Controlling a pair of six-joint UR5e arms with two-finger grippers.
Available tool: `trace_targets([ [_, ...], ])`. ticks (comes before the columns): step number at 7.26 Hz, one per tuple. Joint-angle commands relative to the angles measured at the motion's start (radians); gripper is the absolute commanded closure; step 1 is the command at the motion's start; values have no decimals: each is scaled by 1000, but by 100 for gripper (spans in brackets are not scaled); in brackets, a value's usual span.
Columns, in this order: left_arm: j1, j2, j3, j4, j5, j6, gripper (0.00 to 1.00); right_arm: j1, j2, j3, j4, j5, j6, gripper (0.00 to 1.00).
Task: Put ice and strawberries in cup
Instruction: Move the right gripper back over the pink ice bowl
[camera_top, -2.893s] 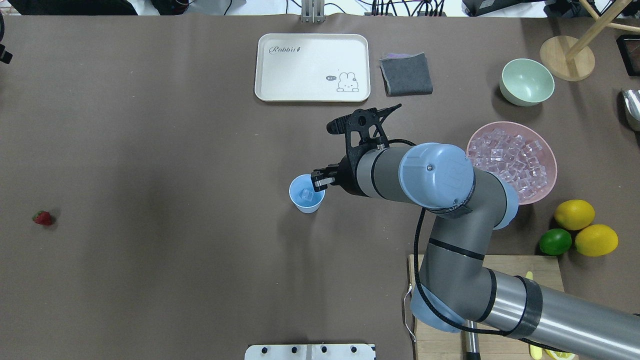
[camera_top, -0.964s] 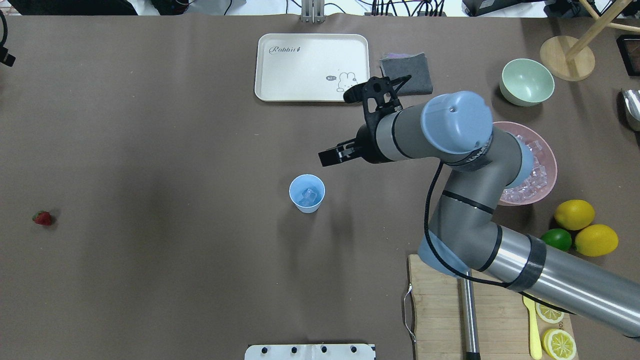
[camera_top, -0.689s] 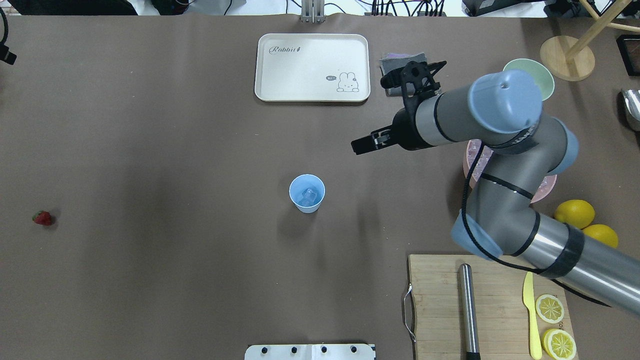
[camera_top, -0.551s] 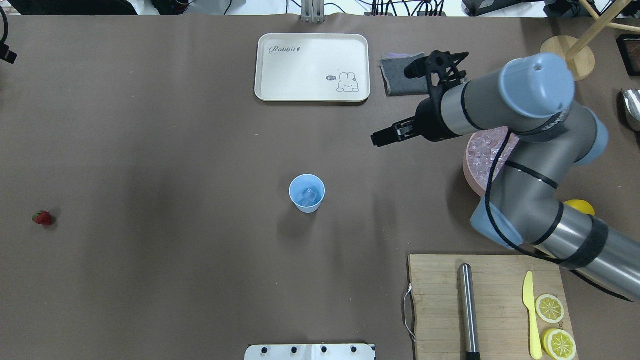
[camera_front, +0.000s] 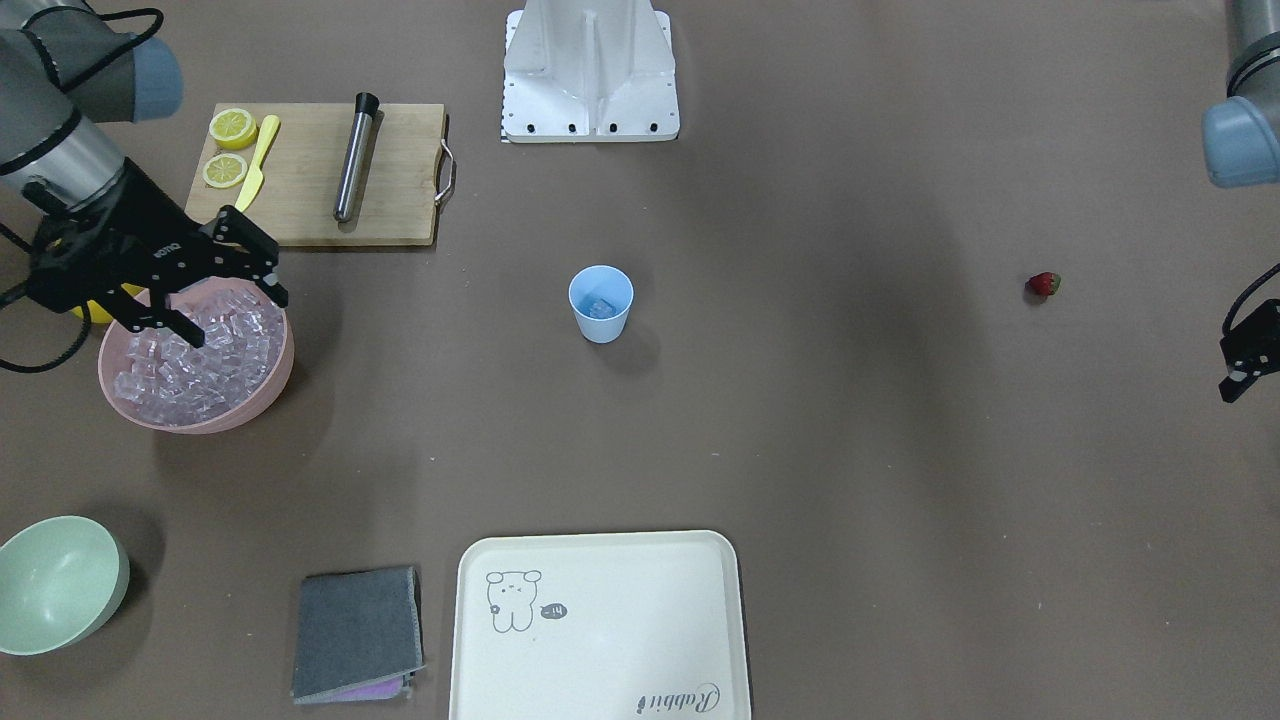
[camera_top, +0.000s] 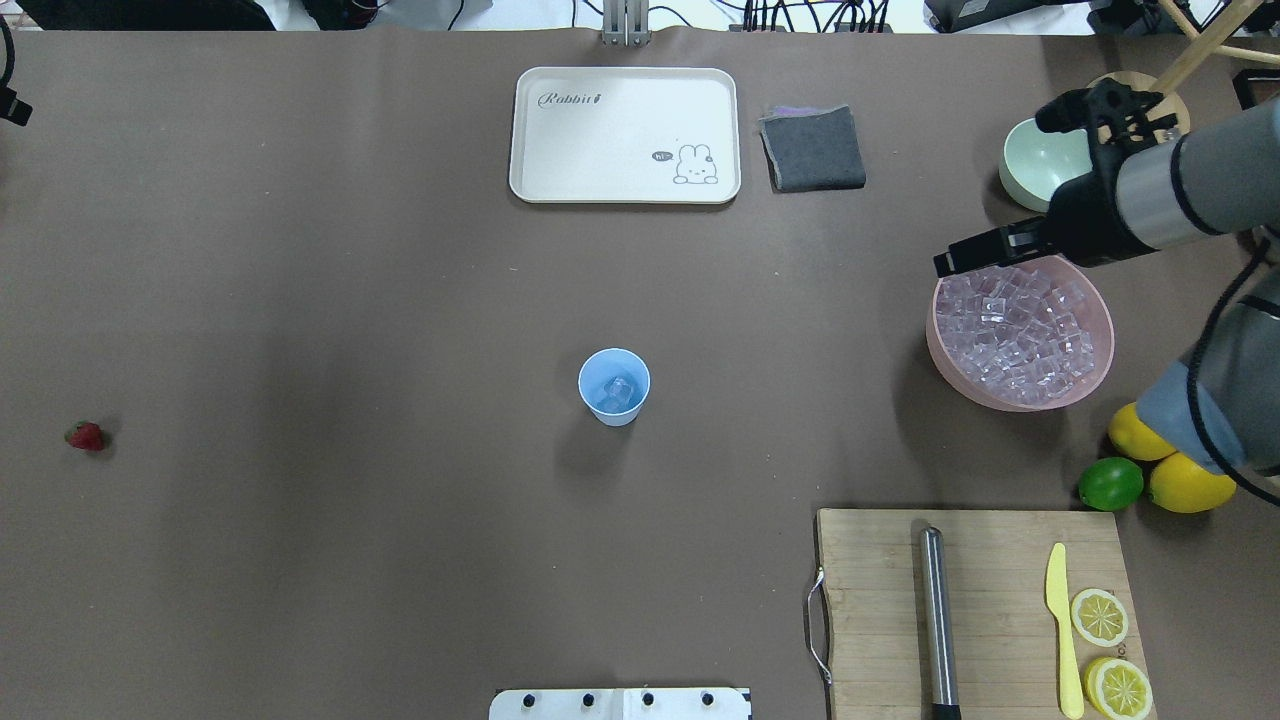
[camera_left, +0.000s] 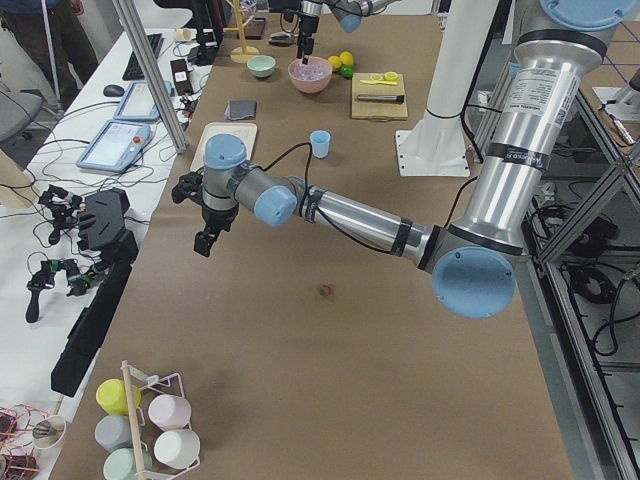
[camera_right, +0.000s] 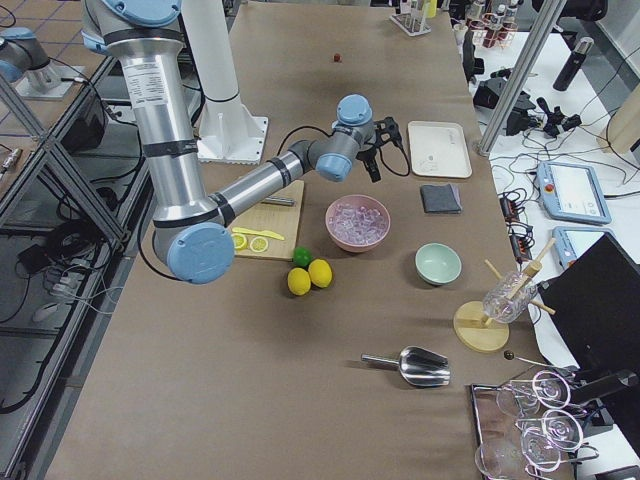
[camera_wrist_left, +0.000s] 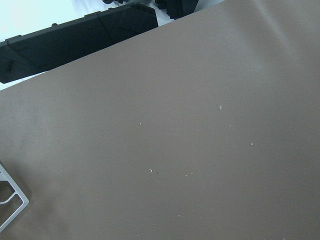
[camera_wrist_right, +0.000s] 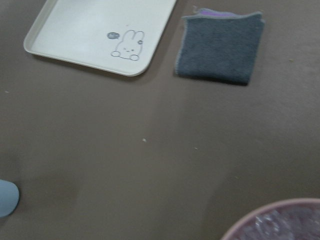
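Overhead exterior showed the cup (camera_top: 614, 385) upright in the middle of the bench (camera_top: 350, 300), with a little ice (camera_top: 619, 388) lying in its bottom. Far more ice filled the bowl (camera_front: 270, 395), which stood well away from the cup on the robot's right. The right gripper (camera_front: 238, 318) was still moving towards that heap, high above the table, with its jaws spread wide and nothing between them. The strawberry (camera_top: 86, 436) lay alone, well away from the cup on the robot's left and not touching anything. The left gripper (camera_front: 1240, 370) was farther from the cup than the berry was. Only its edge showed, so I could not tell whether it was wide or narrow. The cubes would likely be hard, light and slick, so each is best pinched on two flat opposite faces, taking a single one from the top of the pile. The berry looked small, light and soft and would bruise under force. A gentle close across its red body, below the leafy cap, seemed the safest hold.
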Motion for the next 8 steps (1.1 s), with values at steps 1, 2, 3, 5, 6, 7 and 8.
trace_targets([
  [1,1,22,-33,0,2,1,2,45,-81,13,-2,28,12,1],
  [2,1,24,-33,0,2,2,2,44,-81,-3,-5,20,31,2],
  [3,1,27,-34,0,2,2,2,36,-78,-23,-6,6,58,14],
  [5,1,27,-31,0,3,4,2,10,-81,-47,-6,5,52,21],
  [6,1,24,-30,0,3,4,2,-22,-86,-52,-8,-2,57,21],
  [7,0,29,-45,2,3,2,2,-46,-90,-56,-8,-23,58,20],
  [8,0,29,-45,2,5,2,2,-56,-95,-72,-8,-28,57,20],
])
